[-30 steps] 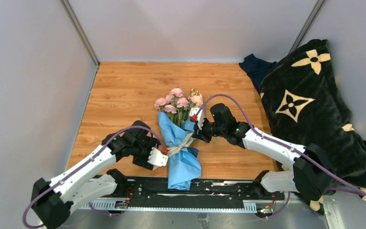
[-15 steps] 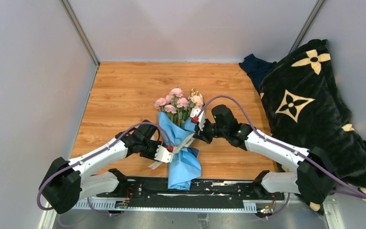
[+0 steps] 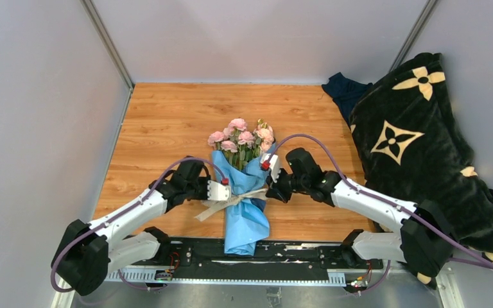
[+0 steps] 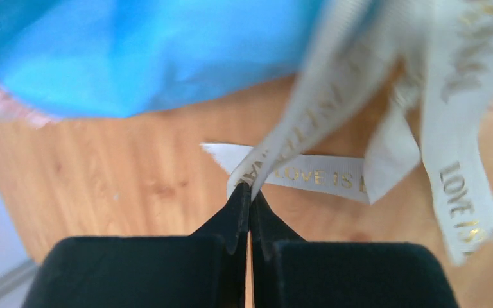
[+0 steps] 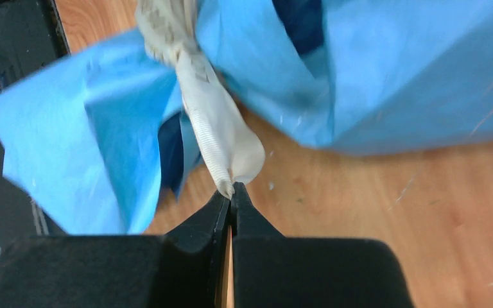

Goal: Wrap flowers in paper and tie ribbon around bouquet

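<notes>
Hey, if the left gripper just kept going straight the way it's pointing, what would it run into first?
Most likely the wooden bench top beside the bouquet. The left gripper, shut on the cream printed ribbon, aims down at the wood, though depth is unclear.

The bouquet [image 3: 242,192] lies in the middle of the bench [image 3: 167,122], flowers pointing away from the arm bases. Beyond it and far to its left the wood is open. Just left and right of it, the left arm [image 3: 135,215] and right arm [image 3: 366,199] crowd in, with the ribbon [image 3: 213,208] strung between their jaws. Well right of it, a black blanket [image 3: 417,147] is heaped.
</notes>
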You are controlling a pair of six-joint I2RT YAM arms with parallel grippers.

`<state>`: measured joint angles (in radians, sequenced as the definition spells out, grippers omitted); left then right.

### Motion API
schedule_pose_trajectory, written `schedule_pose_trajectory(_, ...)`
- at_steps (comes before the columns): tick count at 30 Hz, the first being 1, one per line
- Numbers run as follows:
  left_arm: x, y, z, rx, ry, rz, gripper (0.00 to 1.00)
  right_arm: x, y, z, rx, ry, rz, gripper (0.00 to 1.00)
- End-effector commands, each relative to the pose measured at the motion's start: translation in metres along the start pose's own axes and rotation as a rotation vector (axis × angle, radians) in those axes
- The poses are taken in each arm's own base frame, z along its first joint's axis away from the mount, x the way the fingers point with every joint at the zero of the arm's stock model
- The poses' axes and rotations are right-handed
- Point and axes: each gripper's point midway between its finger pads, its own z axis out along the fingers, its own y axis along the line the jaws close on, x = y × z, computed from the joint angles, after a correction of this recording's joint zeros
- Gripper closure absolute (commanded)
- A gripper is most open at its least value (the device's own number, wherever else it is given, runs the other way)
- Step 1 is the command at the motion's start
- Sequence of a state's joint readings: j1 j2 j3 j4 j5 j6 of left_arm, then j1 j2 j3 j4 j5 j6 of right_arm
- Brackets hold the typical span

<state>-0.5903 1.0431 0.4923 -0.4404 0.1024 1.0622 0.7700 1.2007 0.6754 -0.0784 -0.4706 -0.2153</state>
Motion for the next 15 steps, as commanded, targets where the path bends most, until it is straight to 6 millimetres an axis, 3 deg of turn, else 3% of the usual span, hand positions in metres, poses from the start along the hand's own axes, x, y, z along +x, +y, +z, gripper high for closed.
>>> schedule_pose_trajectory(1, 0.006, 0.071, -0.013, -0.300, -0.013, -0.151, 1.00, 0.051, 0.019, -0.004, -0.009, 0.170, 0.233, 1.00)
schedule_pose_trajectory(5, -0.014, 0.101, -0.007, -0.473, -0.165, -0.185, 1.00, 0.083, 0.030, -0.002, 0.001, 0.236, 0.398, 1.00)
schedule_pose_trajectory(8, -0.023, 0.109, -0.001, -0.534, -0.223, -0.088, 1.00, 0.104, 0.039, -0.001, 0.004, 0.299, 0.516, 1.00)
schedule_pose_trajectory(15, 0.011, 0.102, 0.016, -0.436, -0.149, 0.004, 1.00, 0.133, 0.056, 0.000, -0.025, 0.373, 0.652, 1.00)
